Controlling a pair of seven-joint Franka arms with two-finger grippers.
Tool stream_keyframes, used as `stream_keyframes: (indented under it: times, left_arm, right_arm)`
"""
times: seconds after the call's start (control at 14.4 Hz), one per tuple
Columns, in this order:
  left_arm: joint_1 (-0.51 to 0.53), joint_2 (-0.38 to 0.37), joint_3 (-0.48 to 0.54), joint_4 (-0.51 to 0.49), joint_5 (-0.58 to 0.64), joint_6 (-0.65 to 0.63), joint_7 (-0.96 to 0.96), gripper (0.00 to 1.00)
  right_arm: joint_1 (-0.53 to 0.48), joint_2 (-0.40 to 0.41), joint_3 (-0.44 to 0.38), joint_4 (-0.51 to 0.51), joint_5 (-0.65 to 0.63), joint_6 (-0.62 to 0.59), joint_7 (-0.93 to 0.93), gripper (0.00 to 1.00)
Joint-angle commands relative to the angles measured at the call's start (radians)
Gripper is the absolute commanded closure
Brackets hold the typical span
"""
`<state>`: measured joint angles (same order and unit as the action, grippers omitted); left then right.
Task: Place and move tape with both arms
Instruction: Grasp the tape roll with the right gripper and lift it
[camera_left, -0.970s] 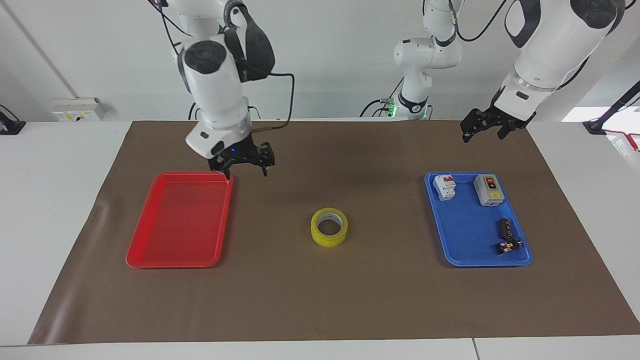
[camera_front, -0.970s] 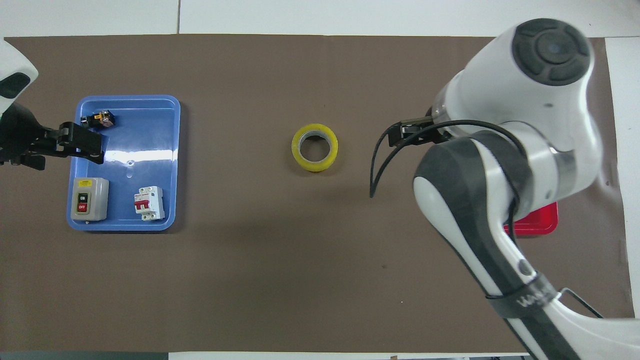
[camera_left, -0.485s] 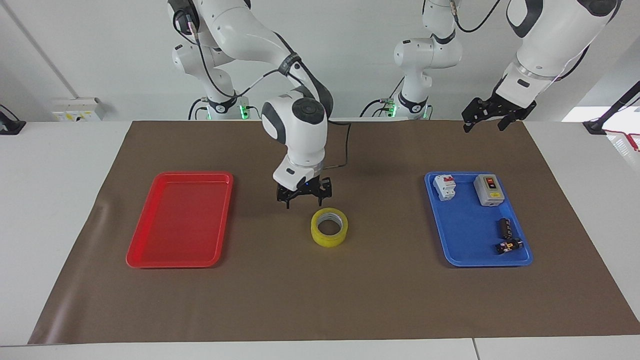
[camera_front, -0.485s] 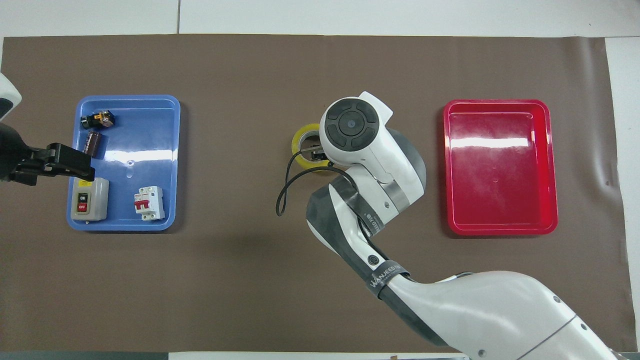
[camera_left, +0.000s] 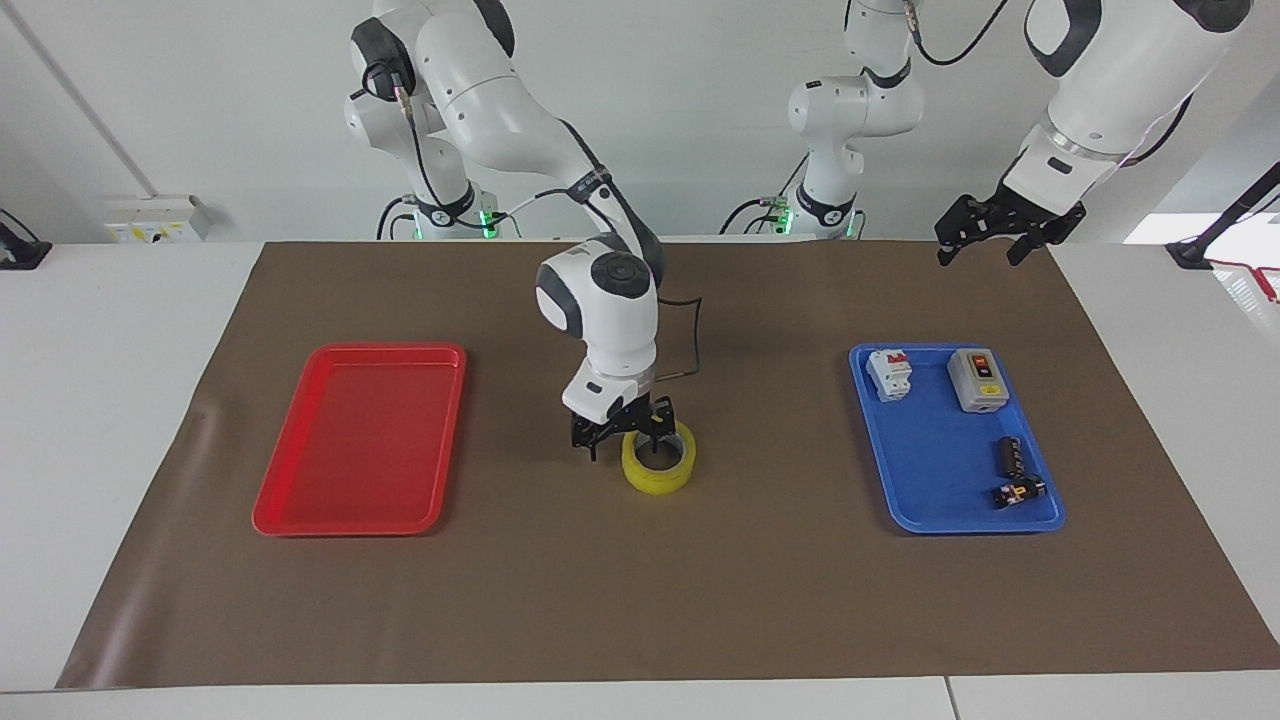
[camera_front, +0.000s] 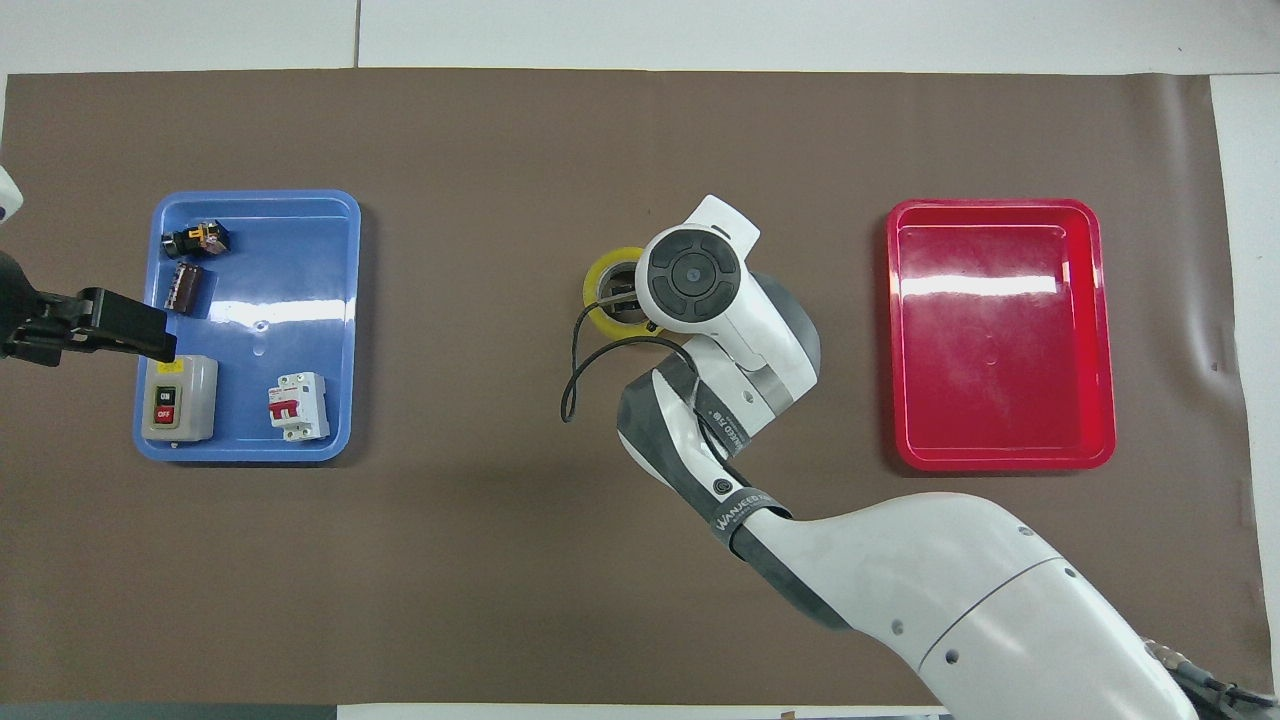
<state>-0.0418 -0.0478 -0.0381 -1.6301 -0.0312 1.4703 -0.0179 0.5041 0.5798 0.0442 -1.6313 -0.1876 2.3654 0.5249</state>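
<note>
The right gripper (camera_left: 625, 436) straddles the rim of the tape (camera_left: 659, 462), fingers apart, mid brown mat (camera_left: 640, 600). The left gripper (camera_left: 985, 235) waits over the mat's edge, fingers spread. White table (camera_left: 90, 400), white wall (camera_left: 680, 110).

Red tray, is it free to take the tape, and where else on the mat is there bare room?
The red tray holds nothing. Bare mat lies between the tape and the blue tray, which is crowded with switches and small parts. The right gripper stands at the tape; the left gripper waits.
</note>
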Motion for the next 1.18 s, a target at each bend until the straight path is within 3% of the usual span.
stream_keyframes:
  times: [0.0,0.07,0.49,0.76,0.97,1.11]
  left_arm:
    - [0.017,0.011,-0.009,0.021,0.008,-0.031,0.019,0.0]
    - [0.029,0.002,-0.011,0.012,0.002,-0.027,0.021,0.0]
    - [0.025,-0.035,-0.017,-0.036,0.001,-0.01,0.018,0.0]
    - [0.022,-0.046,-0.02,-0.053,0.001,0.007,0.018,0.0]
    - [0.029,-0.043,-0.029,-0.031,0.001,0.004,0.018,0.0]
    - [0.031,-0.043,-0.029,-0.037,-0.001,0.007,0.018,0.0]
  right_arm:
    - [-0.009,0.012,0.008,-0.005,-0.026,0.026,-0.066,0.48]
    - [-0.012,0.012,0.008,-0.004,-0.024,0.026,-0.077,0.99]
    - [-0.01,0.015,0.006,0.036,-0.01,-0.034,-0.071,1.0]
    - [-0.032,-0.033,0.005,0.107,-0.023,-0.259,-0.092,1.0]
    - [-0.129,-0.174,0.005,-0.016,-0.016,-0.29,-0.188,1.0]
    - [-0.243,-0.279,0.006,-0.143,0.016,-0.279,-0.369,1.0]
